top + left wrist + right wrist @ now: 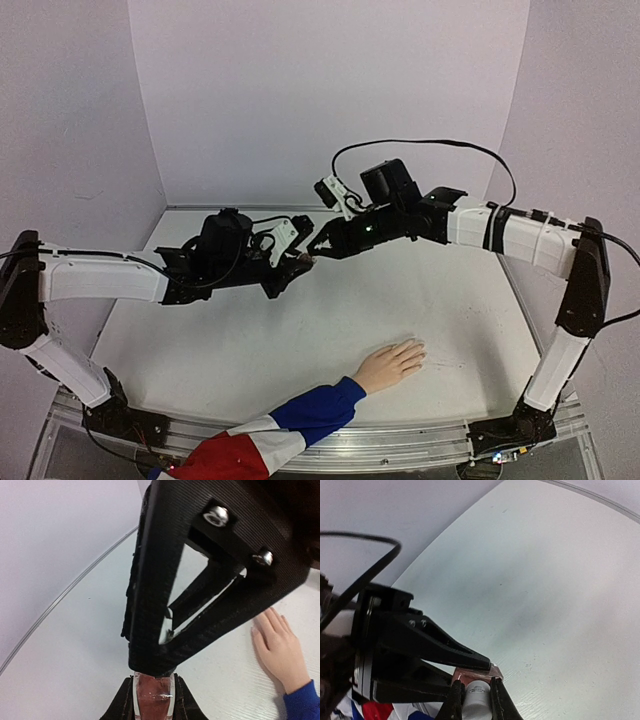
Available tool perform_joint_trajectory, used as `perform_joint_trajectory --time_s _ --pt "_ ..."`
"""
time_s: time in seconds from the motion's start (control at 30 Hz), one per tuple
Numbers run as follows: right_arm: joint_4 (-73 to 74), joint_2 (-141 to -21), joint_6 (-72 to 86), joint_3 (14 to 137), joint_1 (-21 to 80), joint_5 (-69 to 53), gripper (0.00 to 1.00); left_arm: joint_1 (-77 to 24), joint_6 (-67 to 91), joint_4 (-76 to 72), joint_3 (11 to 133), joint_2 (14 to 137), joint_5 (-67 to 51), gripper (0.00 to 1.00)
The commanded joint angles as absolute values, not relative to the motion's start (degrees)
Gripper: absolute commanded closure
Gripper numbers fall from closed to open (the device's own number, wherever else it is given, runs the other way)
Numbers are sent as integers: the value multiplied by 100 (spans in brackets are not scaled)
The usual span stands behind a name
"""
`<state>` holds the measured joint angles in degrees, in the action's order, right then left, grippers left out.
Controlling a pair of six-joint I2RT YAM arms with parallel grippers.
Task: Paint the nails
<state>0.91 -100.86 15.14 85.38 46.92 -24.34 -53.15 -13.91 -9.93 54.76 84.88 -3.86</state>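
Observation:
A small pinkish bottle (308, 257) hangs in the air over the far part of the table, between both grippers. My left gripper (153, 685) is shut on its glass body (152, 702). My right gripper (476, 682) is shut on its white cap (477, 700). The pale hand (392, 364) lies flat near the front edge, fingers pointing right, well below and apart from both grippers. Its nails (418, 350) are too small to make out. The left wrist view shows the same hand (280, 645) at the right.
A blue, white and red sleeve (290, 425) runs from the hand to the front left edge. The white table (200, 350) is walled by pale panels at the back and sides. A black cable (420, 145) arches over my right arm.

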Motion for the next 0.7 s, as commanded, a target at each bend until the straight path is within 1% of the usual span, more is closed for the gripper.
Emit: perform_joint_trajectory --time_s 0.0,0.07,0.2,0.3,0.4,0.57,0.67 --pt "55 -10768 3386 8961 5407 -1815 100 -5511 -1626 -4298 6325 8755 -186 100" --pt "-104 -11075 3956 9236 5552 -1532 100 -5511 -1639 -4679 6317 8945 -128 100" --pt "-120 -11659 4686 9802 5821 -896 100 -5590 -1708 -4897 6344 9204 81 100" --pt "-280 -11685 4995 9722 5916 -432 100 -5625 -1721 -5016 6157 9208 293 100" --pt "-361 -11498 4851 9684 5918 -181 99 -5633 -1666 -5019 5878 9073 423 100" --pt "-243 -11169 4487 9645 5876 -5 84 -5634 -1552 -4996 5367 8855 783 100" --pt "-87 -10960 4337 9558 5794 0 71 -5634 -1492 -4868 5111 8739 1015 100"
